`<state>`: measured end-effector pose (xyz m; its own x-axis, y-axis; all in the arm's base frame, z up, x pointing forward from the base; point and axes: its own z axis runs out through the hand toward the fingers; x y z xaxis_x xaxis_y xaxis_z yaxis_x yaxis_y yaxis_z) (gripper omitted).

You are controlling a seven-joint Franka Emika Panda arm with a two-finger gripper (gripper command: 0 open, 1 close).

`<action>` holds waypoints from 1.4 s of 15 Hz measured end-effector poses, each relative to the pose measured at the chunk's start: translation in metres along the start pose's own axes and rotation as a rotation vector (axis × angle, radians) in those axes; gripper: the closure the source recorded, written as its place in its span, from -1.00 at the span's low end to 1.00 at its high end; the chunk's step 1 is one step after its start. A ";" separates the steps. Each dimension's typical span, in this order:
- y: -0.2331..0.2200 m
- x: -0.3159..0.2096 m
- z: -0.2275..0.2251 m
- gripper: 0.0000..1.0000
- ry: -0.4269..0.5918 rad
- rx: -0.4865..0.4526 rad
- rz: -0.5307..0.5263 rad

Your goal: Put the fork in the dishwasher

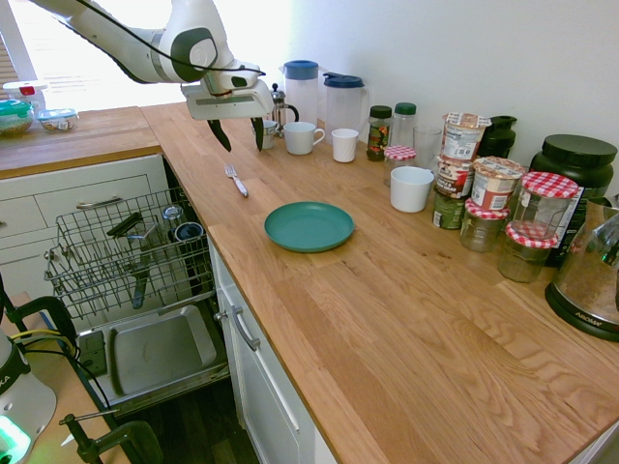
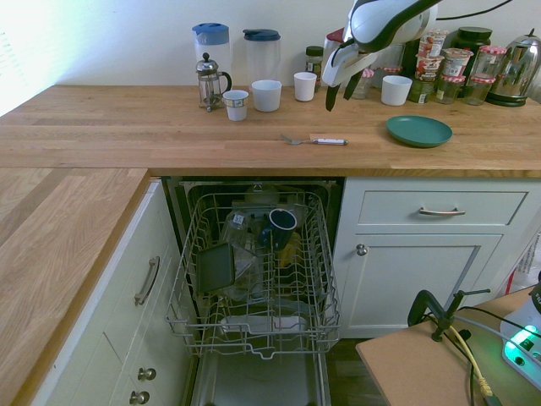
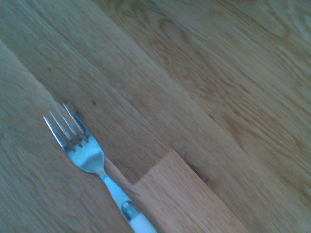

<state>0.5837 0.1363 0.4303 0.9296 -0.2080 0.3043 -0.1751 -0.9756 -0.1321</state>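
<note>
- Pulled out below the table (image 2: 127, 139), the dishwasher (image 2: 254, 279) rack stands ready to load.
- Fork (image 2: 314, 140) lies flat on the table, untouched.
- Gripper (image 2: 340, 91) hangs above it, jaws wide, empty, presumably lining up a pick.

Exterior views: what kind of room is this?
A home kitchen, most likely: wooden countertop, open dishwasher with its rack pulled out, white drawers, plus a French press and mugs by the wall.

The fork (image 3: 92, 158) handle runs off the wrist view's edge (its end unseen).
</note>
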 end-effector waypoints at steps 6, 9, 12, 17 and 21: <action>-0.018 0.003 0.012 -1.00 -0.066 0.012 -0.124; -0.028 0.001 0.024 -1.00 -0.096 0.006 -0.200; -0.035 -0.004 0.036 -1.00 -0.137 -0.005 -0.290; -0.044 -0.004 0.058 -1.00 -0.178 -0.023 -0.431; -0.044 -0.004 0.076 -1.00 -0.206 -0.019 -0.501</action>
<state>0.6120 0.1857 0.3630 0.9448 0.2988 0.1347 0.3017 -0.9534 -0.0009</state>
